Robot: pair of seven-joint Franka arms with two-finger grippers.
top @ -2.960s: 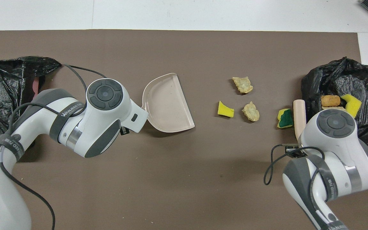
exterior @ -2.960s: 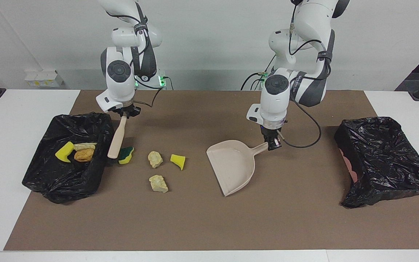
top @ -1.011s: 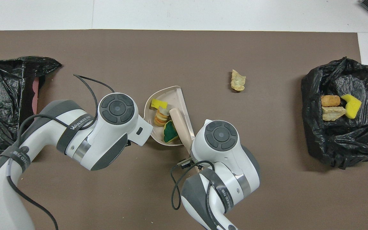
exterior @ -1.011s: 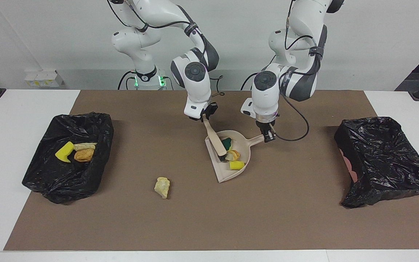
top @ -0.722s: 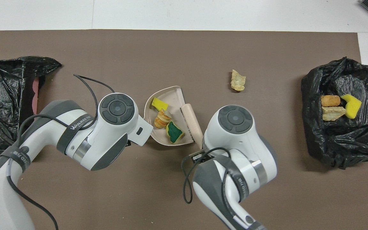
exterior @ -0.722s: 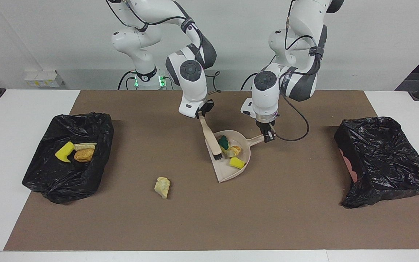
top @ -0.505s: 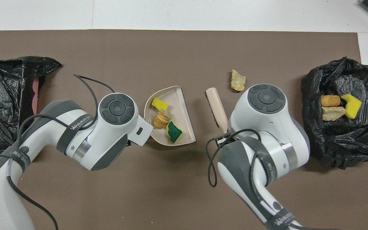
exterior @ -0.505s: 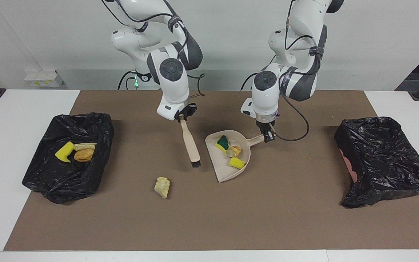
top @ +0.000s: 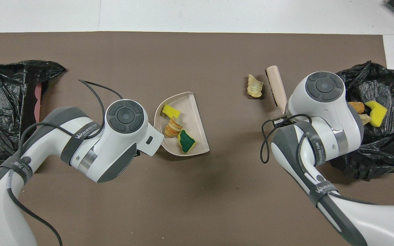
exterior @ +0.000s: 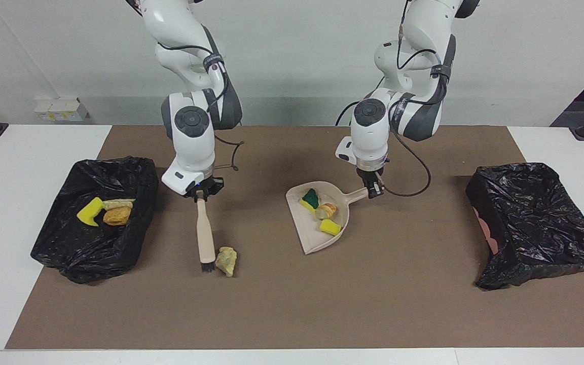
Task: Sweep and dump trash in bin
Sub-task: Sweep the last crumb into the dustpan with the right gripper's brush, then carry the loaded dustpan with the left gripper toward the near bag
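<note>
My right gripper (exterior: 201, 194) is shut on the handle of the beige brush (exterior: 204, 238). The brush slants down to the mat, its bristles right beside a pale foam lump of trash (exterior: 226, 261), on the side toward the right arm's bin (exterior: 69, 253). That black-lined bin holds three scraps (exterior: 104, 212). My left gripper (exterior: 374, 190) is shut on the handle of the beige dustpan (exterior: 317, 243), which rests on the mat. It carries a green sponge piece (exterior: 312, 197), an orange-and-pale lump (exterior: 327, 209) and a yellow piece (exterior: 330, 226). In the overhead view the brush (top: 276, 89) lies beside the lump (top: 254, 86), and both grippers are hidden under their wrists.
A second black-lined bin (exterior: 535, 223) sits at the left arm's end of the brown mat (exterior: 292, 314). White table borders the mat on both ends. A cable loops off each wrist.
The right arm has carried the brush out of the dustpan and back toward its own end, setting the bristles beside the lone lump. Three scraps now lie in the dustpan. The left arm holds still.
</note>
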